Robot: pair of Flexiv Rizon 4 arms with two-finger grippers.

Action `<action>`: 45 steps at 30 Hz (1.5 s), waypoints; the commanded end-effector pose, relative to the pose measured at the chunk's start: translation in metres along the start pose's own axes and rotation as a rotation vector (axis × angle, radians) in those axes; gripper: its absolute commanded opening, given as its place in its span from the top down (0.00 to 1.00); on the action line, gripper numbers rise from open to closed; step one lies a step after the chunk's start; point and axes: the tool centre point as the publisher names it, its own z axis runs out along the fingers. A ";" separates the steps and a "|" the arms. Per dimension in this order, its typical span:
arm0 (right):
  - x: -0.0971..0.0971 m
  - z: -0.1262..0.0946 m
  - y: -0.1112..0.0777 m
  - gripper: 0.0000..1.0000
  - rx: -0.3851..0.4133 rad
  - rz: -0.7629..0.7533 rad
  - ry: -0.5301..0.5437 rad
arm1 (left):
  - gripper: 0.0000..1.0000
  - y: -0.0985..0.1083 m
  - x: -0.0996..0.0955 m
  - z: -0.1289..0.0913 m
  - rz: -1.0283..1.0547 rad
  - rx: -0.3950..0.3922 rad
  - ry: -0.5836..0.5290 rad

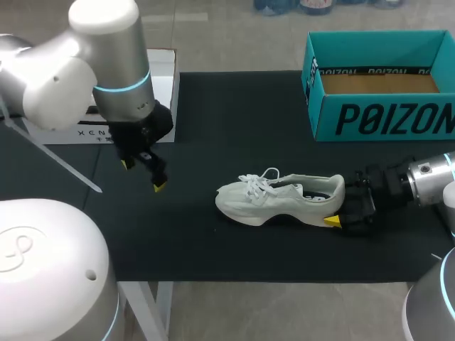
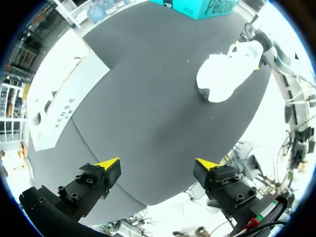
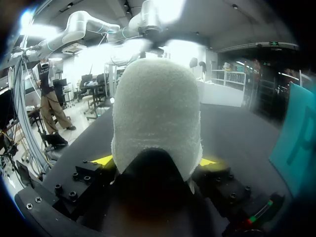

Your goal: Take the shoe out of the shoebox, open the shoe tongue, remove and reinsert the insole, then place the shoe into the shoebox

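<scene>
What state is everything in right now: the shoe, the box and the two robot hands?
shoe: upright on its sole on the mat, heel gripped.
shoebox: open, nothing visible inside.
left gripper: fingers open, empty, over the mat.
right gripper: fingers shut on the shoe's heel.

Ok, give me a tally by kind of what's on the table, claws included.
shoe: 1
shoebox: 1
white box: 1
claws: 2, left claw and right claw
Total: 5
</scene>
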 end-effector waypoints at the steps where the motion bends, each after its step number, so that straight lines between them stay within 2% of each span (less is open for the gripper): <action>1: 0.000 0.007 -0.003 1.00 0.003 0.001 -0.002 | 0.00 -0.003 -0.001 0.004 -0.230 0.007 0.028; 19: 0.000 0.007 -0.003 1.00 0.003 0.001 -0.002 | 0.00 -0.003 -0.001 0.004 -0.230 0.007 0.028; 21: 0.000 0.007 -0.003 1.00 0.003 0.001 -0.002 | 0.00 -0.009 0.003 0.005 -0.321 0.027 -0.001; 24: 0.000 0.007 -0.003 1.00 0.003 0.001 -0.002 | 0.00 -0.019 0.015 0.005 -0.413 0.055 0.005; 30: 0.000 0.007 -0.003 1.00 0.003 0.001 -0.002 | 0.00 -0.038 0.048 0.003 -0.455 0.097 0.051; 37: 0.000 0.007 -0.003 1.00 0.003 0.001 -0.002 | 0.00 -0.073 0.084 0.005 -0.377 0.092 0.105; 45: 0.000 0.007 -0.003 1.00 0.003 0.001 -0.002 | 0.00 -0.122 0.128 0.006 -0.294 0.068 0.071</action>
